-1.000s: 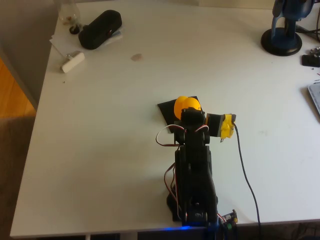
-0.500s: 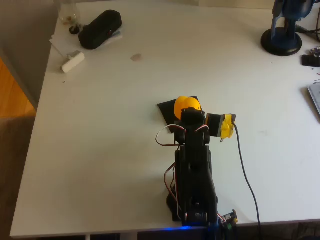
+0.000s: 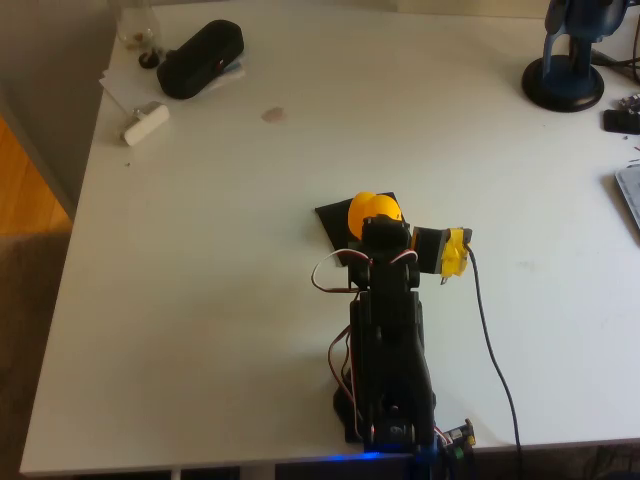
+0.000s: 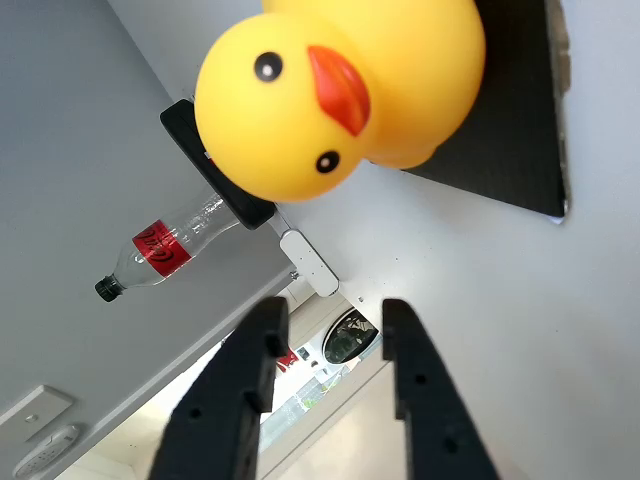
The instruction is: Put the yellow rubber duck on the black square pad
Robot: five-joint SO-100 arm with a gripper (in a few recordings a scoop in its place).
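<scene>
The yellow rubber duck (image 3: 370,210) sits upright on the black square pad (image 3: 335,218) in the middle of the white table, just ahead of my black arm (image 3: 390,330). In the wrist view the duck (image 4: 340,90) faces the camera with its orange beak, resting on the pad (image 4: 510,130). My gripper (image 4: 335,310) is open just short of the duck, its black fingers (image 4: 262,345) apart with nothing between them and not touching the toy. Yellow tape (image 3: 455,252) wraps the wrist camera.
A black oblong pouch (image 3: 200,58), a small white roll (image 3: 146,123) and a bottle (image 3: 138,25) lie at the far left corner. A blue stand (image 3: 566,70) is at the far right. A black cable (image 3: 490,340) runs along the arm's right.
</scene>
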